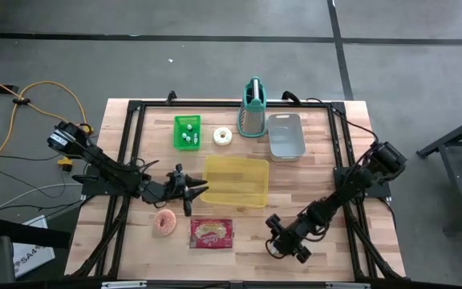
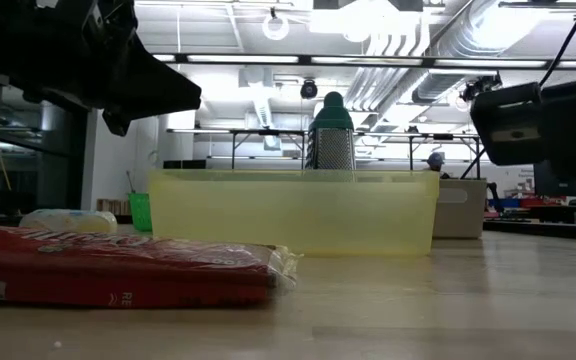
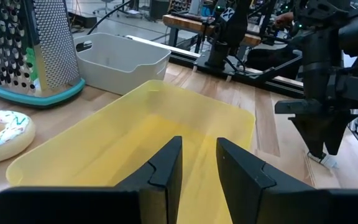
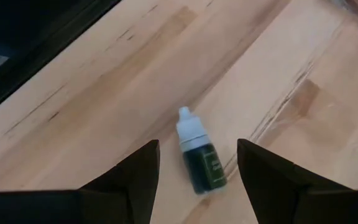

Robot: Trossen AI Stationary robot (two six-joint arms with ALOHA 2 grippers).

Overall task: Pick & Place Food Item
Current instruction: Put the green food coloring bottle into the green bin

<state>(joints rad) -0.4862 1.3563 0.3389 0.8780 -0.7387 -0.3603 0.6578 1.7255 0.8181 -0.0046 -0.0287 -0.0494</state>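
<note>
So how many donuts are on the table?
2: a white-iced donut between the green tray and the grater, and a pink donut left of the red packet.

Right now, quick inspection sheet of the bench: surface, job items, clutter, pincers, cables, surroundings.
Surface: wooden table with a black frame.
Job's things: yellow bin mid-table, empty; pink donut and red snack packet on the near side; white donut beside the grater.
Clutter: grey bin; green tray holding small bottles; small dropper bottle lying on the wood.
Pincers: left pincer slightly open, holding nothing, level at the yellow bin's edge; right pincer open, above the dropper bottle.
Cables: yellow cable on the floor on the left.
Surroundings: grey floor; workshop benches behind.
</note>
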